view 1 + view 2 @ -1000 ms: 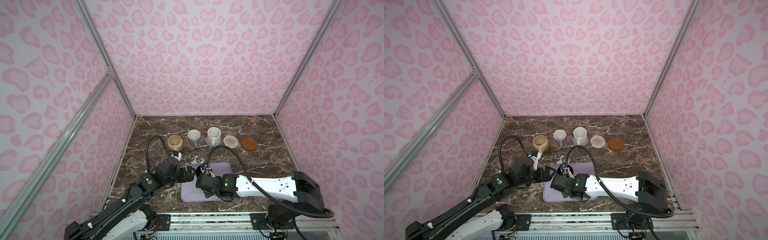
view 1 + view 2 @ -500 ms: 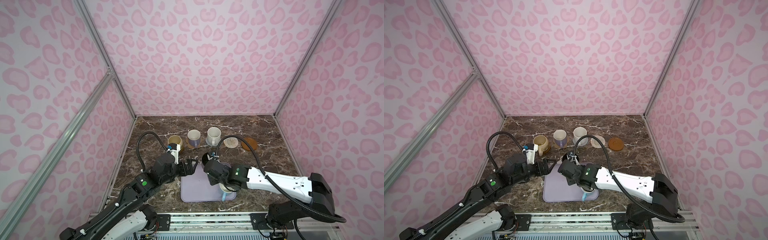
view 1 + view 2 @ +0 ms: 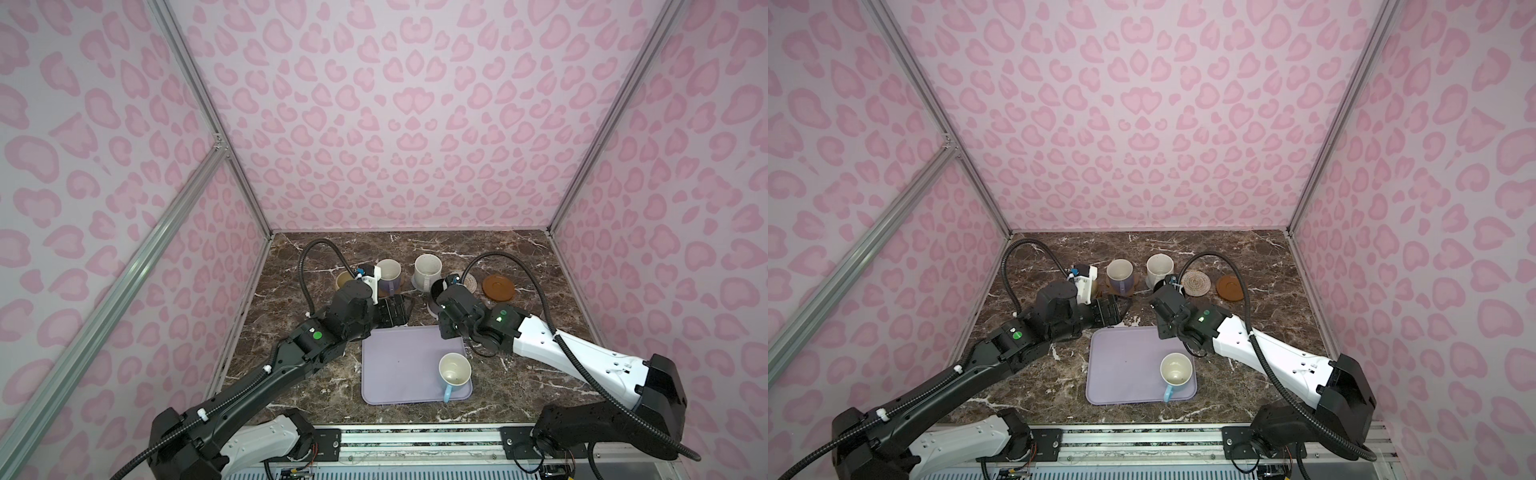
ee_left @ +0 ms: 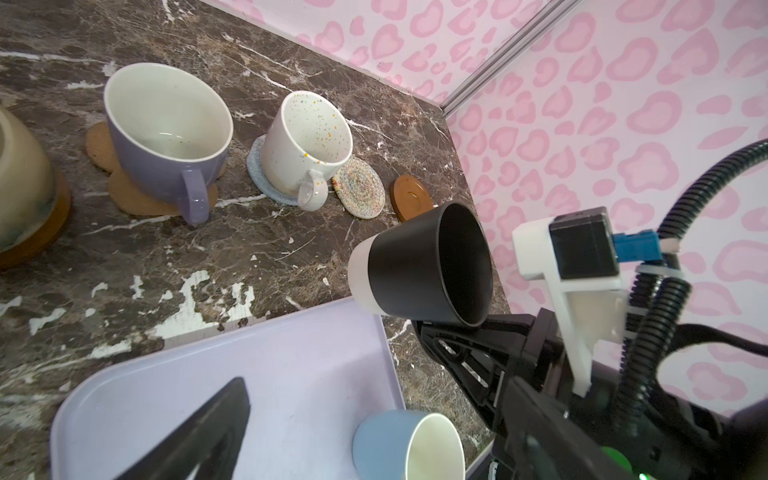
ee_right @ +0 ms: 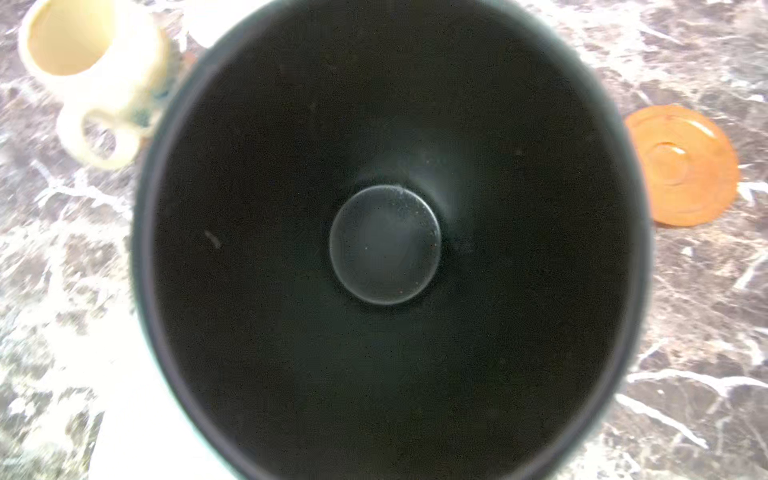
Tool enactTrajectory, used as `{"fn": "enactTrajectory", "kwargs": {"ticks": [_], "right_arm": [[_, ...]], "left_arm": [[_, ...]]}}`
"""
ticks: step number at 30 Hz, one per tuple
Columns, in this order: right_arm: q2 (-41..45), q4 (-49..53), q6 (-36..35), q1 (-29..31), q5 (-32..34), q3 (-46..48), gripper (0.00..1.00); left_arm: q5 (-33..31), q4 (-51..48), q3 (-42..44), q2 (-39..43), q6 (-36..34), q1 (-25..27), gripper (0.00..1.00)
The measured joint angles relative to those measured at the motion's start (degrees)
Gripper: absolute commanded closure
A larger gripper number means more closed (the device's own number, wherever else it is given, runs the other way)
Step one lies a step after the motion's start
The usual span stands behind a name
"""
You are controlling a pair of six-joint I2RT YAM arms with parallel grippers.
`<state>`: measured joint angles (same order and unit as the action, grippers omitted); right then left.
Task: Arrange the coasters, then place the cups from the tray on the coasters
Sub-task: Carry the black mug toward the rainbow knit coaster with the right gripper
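The right gripper (image 4: 444,328) was clamped shut on the black mug (image 4: 415,266), the contact itself hidden under the rim. It held the mug tilted near the far right corner of the lavender tray (image 4: 291,374), mouth turned back toward its own wrist. Both free coasters lay beyond the mug toward the back wall. The beige woven coaster (image 3: 1196,283) was nearest, just beside the white speckled mug (image 4: 307,145), with the brown disc (image 3: 1230,287) farther right. The right arm was plainly nearer, and the mug probably needed righting, base down, first. The left gripper (image 3: 397,311) stood wide open and empty. The light blue mug (image 3: 455,369) stood on the tray.
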<state>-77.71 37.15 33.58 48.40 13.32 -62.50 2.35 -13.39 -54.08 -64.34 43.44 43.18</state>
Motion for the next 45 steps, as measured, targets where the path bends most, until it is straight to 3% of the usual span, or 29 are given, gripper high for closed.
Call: {"fn": "enactTrajectory", "kwargs": {"ticks": [9,19,28,45], "right_arm": [[-0.7,-2.3,-2.9,-10.9,-4.5,1.3,1.00],[-8.6,-5.3,-6.0,-20.7,-7.6,-0.5,1.00],[-17.4,-7.3,-8.7,-24.6,-9.2,-6.2,1.00],[-25.4,-8.1,-11.8,-26.7,-9.1,-12.6,1.00]], "left_arm": [[0.3,2.0,-9.7,-13.8,-0.3,1.0,0.03],[0.9,3.5,-18.1,-25.1,-0.4,1.2,0.03],[0.8,4.0,-24.4,-32.3,-0.4,1.0,0.03],[0.9,4.1,-26.6,-36.3,0.0,0.2,0.03]]}}
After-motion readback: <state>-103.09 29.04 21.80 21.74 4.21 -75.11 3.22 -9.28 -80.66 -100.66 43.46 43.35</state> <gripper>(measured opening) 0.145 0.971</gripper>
